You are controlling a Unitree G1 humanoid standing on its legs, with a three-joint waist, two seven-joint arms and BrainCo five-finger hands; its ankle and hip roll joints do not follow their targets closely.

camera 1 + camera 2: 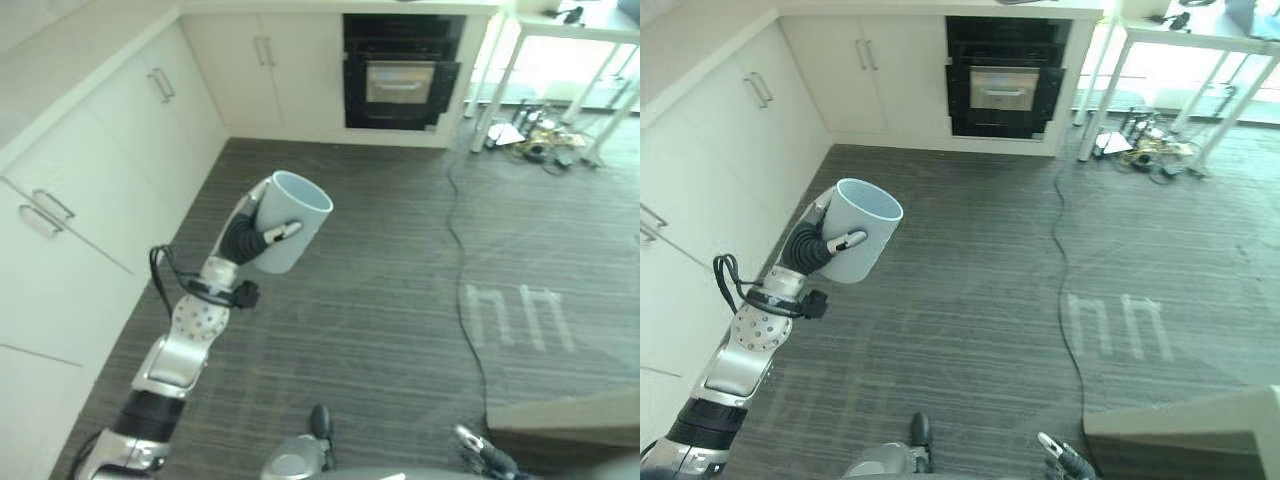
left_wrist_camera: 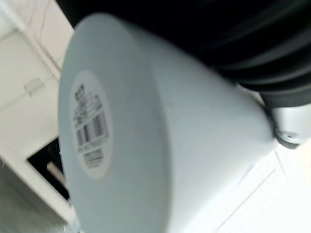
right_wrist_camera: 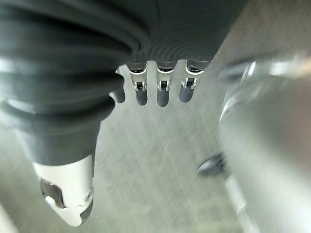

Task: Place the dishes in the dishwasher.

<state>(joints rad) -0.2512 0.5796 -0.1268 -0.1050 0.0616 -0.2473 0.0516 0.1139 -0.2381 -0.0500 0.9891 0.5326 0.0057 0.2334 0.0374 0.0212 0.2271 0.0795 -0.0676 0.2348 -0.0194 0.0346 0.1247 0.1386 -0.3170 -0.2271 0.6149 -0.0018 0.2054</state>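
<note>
- Kitchen floor (image 1: 380, 300) is dark grey with fine stripes; white cabinets (image 1: 90, 180) with bar handles run along the robot's left and across the far wall.
- Black built-in oven (image 1: 400, 75) sits in the far wall between the white cabinet doors, door partly open.
- White table legs (image 1: 500, 90) stand at far right, with a tangle of cables and small items (image 1: 530, 135) on the floor under them.
- Thin dark cable (image 1: 465, 260) runs over the floor from that area toward the near side.
- Pale rectangular marks (image 1: 520, 315) show on the floor at right.
- Light-coloured flat surface (image 1: 570, 420) cuts in at the lower right corner — cannot tell what it is.
- Left hand (image 1: 262, 237) is raised above the floor, near the left cabinets, fingers and thumb curled round a large container.
- Container (image 1: 290, 225) is pale blue-grey, held in the air, tilted, open rim pointing up and away toward the oven.
- Left wrist view: container base (image 2: 90, 126) faces the camera — a round barcode sticker is on it; the hand's dark cover lies against the container's side.
- Right hand (image 3: 158, 90) shows in its own wrist view, hanging over the floor, fingers open in a row, holding nothing.
</note>
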